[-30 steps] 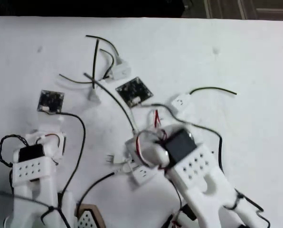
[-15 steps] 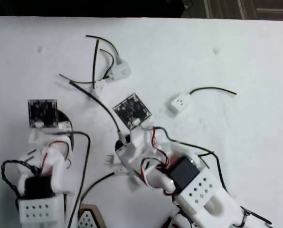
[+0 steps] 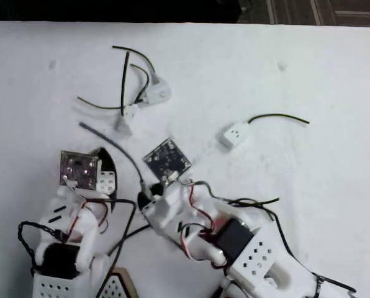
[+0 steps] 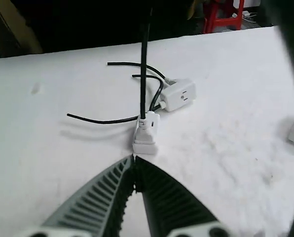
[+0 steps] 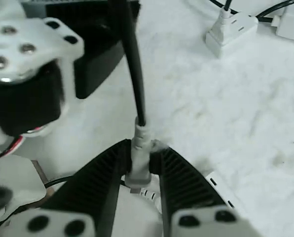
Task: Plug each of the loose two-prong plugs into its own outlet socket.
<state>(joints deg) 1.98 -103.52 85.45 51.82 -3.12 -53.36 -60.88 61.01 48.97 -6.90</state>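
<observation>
The right arm (image 3: 234,245) has drawn back toward the near edge since a second ago, and the black cable (image 3: 110,146) has slid with it, so its free end now lies lower and further left. The left arm (image 3: 67,248) has swung in toward the middle, its wrist nearer the right one than before. The small socket and plug that lay beside the right arm earlier are now covered by it.

The right tool (image 5: 141,150) is clenched on the held plug (image 5: 138,168), and the cable rises straight out of the grip. The left tool (image 4: 133,160) is closed on nothing. Its tips meet just short of a plug (image 4: 147,133), which is seated in a socket on the bench (image 3: 309,74).

Just beyond that plug sits the far socket (image 4: 179,95), among looping black leads. The right socket (image 3: 234,133) lies well apart, alone, with its own short lead.

The bench is white and slightly crumpled. Past its far edge the room is dark, with wood panelling (image 3: 309,11) at one corner and red legs (image 4: 221,15) in the left wrist view.
</observation>
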